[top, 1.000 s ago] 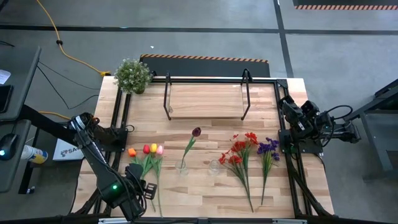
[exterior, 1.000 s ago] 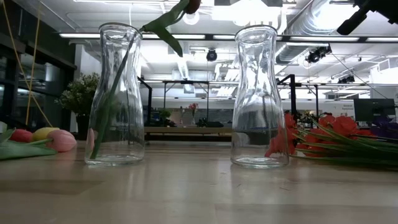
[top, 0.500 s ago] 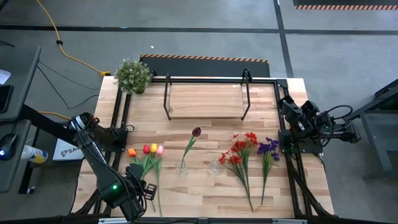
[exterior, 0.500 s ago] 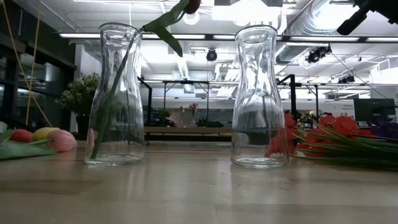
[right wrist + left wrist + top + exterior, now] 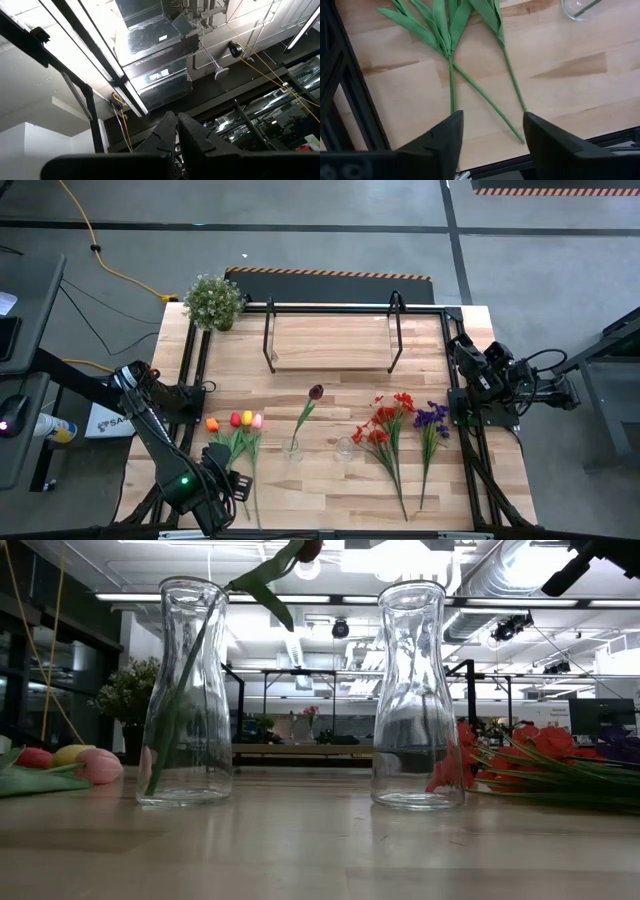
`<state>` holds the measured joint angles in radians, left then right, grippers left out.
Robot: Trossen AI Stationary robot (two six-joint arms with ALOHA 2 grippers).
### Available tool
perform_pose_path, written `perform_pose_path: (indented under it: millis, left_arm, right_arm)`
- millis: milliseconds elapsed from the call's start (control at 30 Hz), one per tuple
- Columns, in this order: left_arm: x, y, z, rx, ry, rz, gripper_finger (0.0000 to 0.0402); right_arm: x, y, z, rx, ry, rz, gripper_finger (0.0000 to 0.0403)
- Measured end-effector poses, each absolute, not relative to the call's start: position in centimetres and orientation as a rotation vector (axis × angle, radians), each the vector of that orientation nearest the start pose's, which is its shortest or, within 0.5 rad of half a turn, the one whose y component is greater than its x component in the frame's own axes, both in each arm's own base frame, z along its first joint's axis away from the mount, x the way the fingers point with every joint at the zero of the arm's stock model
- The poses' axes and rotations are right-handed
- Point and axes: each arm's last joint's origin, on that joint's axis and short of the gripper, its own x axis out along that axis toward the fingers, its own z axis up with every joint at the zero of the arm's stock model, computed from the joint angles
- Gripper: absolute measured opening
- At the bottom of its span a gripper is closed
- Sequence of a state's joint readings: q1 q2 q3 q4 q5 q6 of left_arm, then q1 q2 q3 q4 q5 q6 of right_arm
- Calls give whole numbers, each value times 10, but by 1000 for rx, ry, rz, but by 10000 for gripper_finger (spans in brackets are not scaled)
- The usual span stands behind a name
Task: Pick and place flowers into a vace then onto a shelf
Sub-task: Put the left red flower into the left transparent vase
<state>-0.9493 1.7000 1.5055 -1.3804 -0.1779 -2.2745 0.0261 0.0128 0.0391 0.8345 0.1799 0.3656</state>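
Several tulips, orange, red, yellow and pink (image 5: 235,421), lie on the table at the left, their green stems (image 5: 485,97) running toward the near edge. My left gripper (image 5: 492,116) hangs open above those stems near the front edge (image 5: 238,483), pointing down, with two stems showing in the gap below its fingers. A maroon tulip (image 5: 316,392) stands slanted in the left glass vase (image 5: 190,690), its stem leaning on the rim. The second vase (image 5: 418,695) holds nothing. Red sprays (image 5: 385,425) and purple sprays (image 5: 432,418) lie at the right. My right gripper (image 5: 176,122) is shut, parked at the table's right edge (image 5: 480,375).
The shelf (image 5: 330,340), a light-wood board on a black frame, stands at the far middle of the table. A bushy potted plant (image 5: 214,300) sits at the far left corner. Black frame rails (image 5: 350,100) run along the left and right table edges.
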Motion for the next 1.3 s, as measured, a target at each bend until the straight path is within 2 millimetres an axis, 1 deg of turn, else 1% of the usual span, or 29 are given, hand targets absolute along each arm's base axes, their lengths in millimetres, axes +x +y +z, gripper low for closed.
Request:
perform_pose_path:
  millis: [100,200,367,567,900,1300]
  left_arm:
    - [186,-247,275,-985,1106,1005,256]
    - [190,-252,267,-976,1110,1015,259]
    - [196,-261,251,-956,1118,1034,254]
    - [199,-268,235,-928,1194,1087,245]
    - [203,-274,216,-885,1213,1146,243]
    - [208,-284,185,-826,1263,1221,243]
  right_arm:
    - [62,-4,246,431,-876,14,12]
    - [62,-4,246,431,-876,15,12]
    - [62,-4,246,433,-877,11,12]
    - [62,-4,246,434,-878,7,12]
    - [62,-4,246,433,-878,9,12]
    - [62,-4,246,433,-878,11,12]
